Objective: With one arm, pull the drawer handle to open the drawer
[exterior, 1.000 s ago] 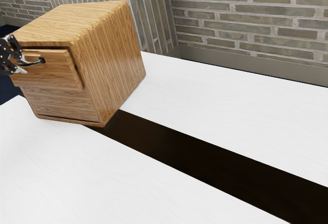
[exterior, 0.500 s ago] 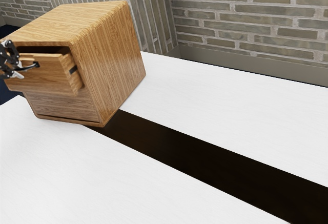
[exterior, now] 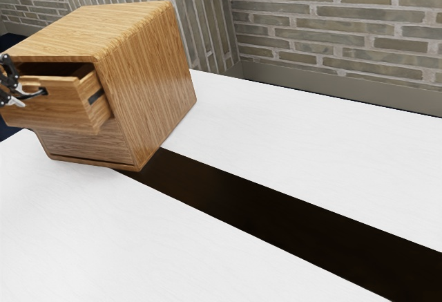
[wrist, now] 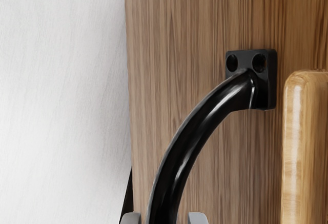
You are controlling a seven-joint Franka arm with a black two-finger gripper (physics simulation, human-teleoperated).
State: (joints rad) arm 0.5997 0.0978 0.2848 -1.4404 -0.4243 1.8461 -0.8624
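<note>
Black and glossy, the curved drawer handle (wrist: 197,137) is pinched by the gripper (exterior: 11,93), with grey fingertips (wrist: 131,218) seen against it on both sides. The handle's square mount (wrist: 251,78) is fixed to the wood grain just beyond the fingertips. The drawer (exterior: 62,103) is found directly ahead of the hand, standing partly out of the wooden cabinet (exterior: 141,74), with a dark opening shown behind its front. The cabinet is set on a white table (exterior: 311,143), which is crossed by a dark strip (exterior: 276,219) on the cabinet's far side from the hand.

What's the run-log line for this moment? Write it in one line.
gripper: shut on drawer handle | drawer: partly open from cabinet | cabinet: on white table
</note>
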